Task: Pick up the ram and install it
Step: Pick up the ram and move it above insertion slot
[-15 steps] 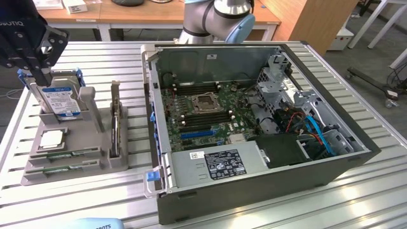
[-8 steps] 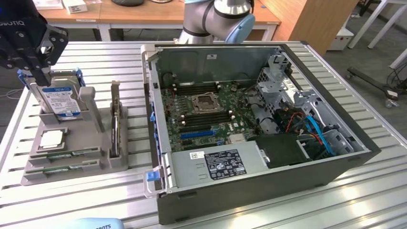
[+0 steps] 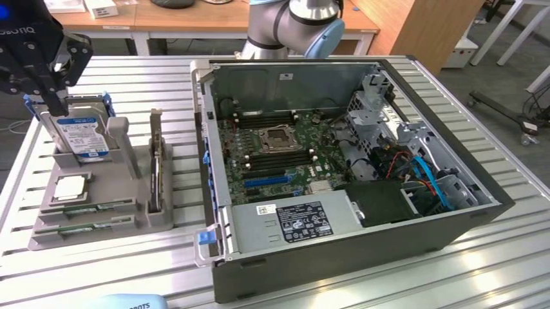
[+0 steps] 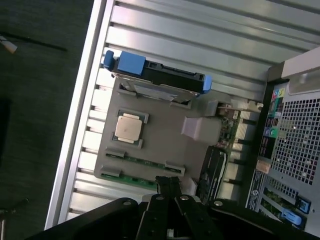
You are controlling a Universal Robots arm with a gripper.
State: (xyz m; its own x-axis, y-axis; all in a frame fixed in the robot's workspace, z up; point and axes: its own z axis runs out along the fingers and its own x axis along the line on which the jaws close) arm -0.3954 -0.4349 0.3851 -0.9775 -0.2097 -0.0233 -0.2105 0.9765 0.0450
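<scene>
Ram [image 3: 90,208]: flat in a near slot of the grey holder [image 3: 107,188], twin stick [image 3: 84,226] just beside it, neither lifted. Farther back in the same holder: silver processor chip [image 3: 71,187], blue-framed hard drive [image 3: 82,138], upright expansion card [image 3: 154,167].

Gripper [image 3: 53,103]: up above the holder, pinched fully closed, nothing held.

Step in hand, by the look of it: approach for the pick. Calls for parting the jaws and lining up along the stick.

From the exterior view: open computer case [image 3: 344,212] with motherboard [image 3: 284,141], on the exterior view's right. From the wrist view: both sticks from above, with closed fingertips [image 4: 164,185] high over them.
</scene>
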